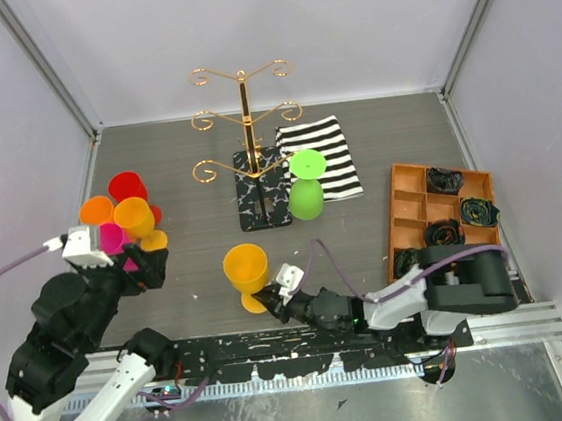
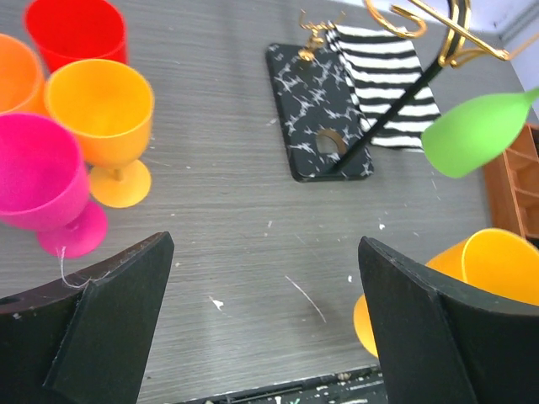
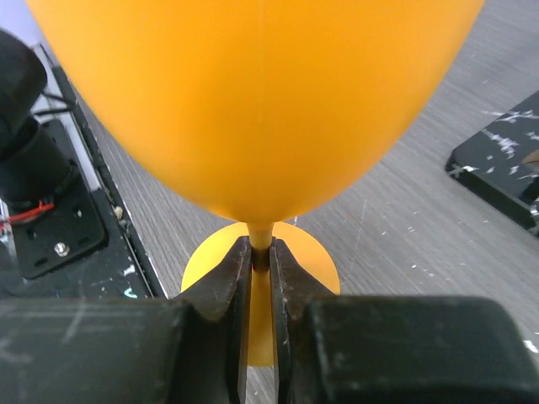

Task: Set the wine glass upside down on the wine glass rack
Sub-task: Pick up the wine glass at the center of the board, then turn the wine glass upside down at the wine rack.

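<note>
Pinching the wine glass [image 3: 253, 109] stem, right fingers [image 3: 221, 290] read clearly only wrist-side.

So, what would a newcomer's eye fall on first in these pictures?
Probably the gold rack standing at the back, in the middle, with a green glass hanging upside down from one of its arms. Next comes the cluster of bright glasses at the left side. Near the front, the right gripper is shut on the stem of an upright yellow-orange glass.
</note>
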### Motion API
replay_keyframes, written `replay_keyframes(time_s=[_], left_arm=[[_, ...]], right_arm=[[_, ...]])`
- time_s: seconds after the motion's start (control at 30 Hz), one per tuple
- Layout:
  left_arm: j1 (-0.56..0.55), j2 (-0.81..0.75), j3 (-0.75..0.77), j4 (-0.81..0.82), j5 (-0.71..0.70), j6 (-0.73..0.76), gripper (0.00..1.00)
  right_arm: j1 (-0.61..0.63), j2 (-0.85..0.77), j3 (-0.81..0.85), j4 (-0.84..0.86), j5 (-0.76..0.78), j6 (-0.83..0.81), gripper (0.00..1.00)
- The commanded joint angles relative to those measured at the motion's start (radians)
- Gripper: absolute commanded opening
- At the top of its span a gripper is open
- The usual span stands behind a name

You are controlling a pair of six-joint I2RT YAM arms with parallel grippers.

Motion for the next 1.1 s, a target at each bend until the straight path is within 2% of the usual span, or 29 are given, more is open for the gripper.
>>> replay_keyframes(time_s=[0.0,0.17,0.3,0.4,0.6,0.67,0.77,0.83,0.9,0.93,1.07], left_arm=[[0.003,0.124,0.057,0.074,0.172,0.024,0.98],[0.003,0.230,0.095,0.150,0.322,-0.009,1.00],[0.002,0.260,0.041,0.259,0.444,-0.101,0.94],[-0.010,0.263,0.007,0.311,0.479,-0.142,0.89],[-0.131,0.291,-0.041,0.361,0.382,-0.172,0.88],[-0.252,0.334,-0.055,0.391,0.302,-0.183,0.88],[-0.450,0.398,-0.083,0.472,0.110,-0.202,0.88],[-0.540,0.441,-0.096,0.528,0.025,-0.230,0.88],[-0.587,0.479,-0.111,0.594,-0.009,-0.264,0.88],[-0.603,0.496,-0.118,0.630,-0.018,-0.284,0.85],[-0.635,0.548,-0.135,0.744,-0.040,-0.359,0.82]], right_arm=[[0.002,-0.228,0.002,-0.282,0.091,0.076,0.01],[0.003,-0.433,-0.062,-0.420,0.123,0.044,0.01],[0.002,-0.604,-0.120,-0.522,0.133,0.010,0.01],[0.003,-0.718,-0.157,-0.583,0.147,-0.006,0.01],[0.002,-0.917,-0.189,-0.696,0.201,0.014,0.01],[0.003,-0.987,-0.178,-0.730,0.220,0.014,0.01],[0.003,-1.044,-0.136,-0.810,0.247,0.005,0.01],[0.002,-1.067,-0.107,-0.844,0.243,-0.015,0.01],[0.002,-1.091,-0.087,-0.851,0.228,-0.041,0.01],[0.003,-1.103,-0.082,-0.844,0.219,-0.056,0.01],[0.002,-1.140,-0.062,-0.760,0.180,-0.134,0.01]])
